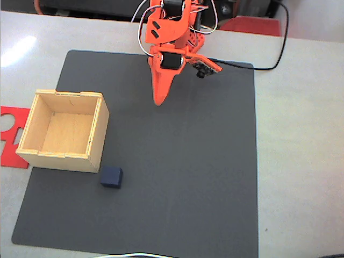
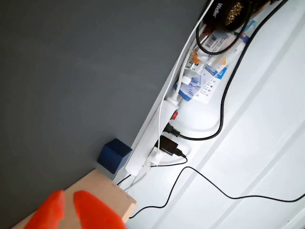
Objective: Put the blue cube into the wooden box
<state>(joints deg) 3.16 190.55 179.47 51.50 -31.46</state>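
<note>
- My gripper [image 1: 159, 99] hangs over the far part of the dark mat [image 1: 188, 161] in the fixed view, fingers pointing down and pressed into 1 orange point, with nothing between them. In the wrist view the 2 tips [image 2: 71, 210] show only a thin gap, so I read it as all but closed and empty.
- The blue cube [image 1: 111, 177] sits on the mat just beside the near right corner of the wooden box [image 1: 64, 130], close to touching; whether it touches I cannot tell.
- The box stands open-topped and empty at the mat's left edge, partly over a red cut-out sheet [image 1: 13, 134].
- That tight spot matters, I judge: I will need to open up and come down on the cube's free faces, so a finger does not catch the box wall.
- The task has not begun; the cube is untouched.
</note>
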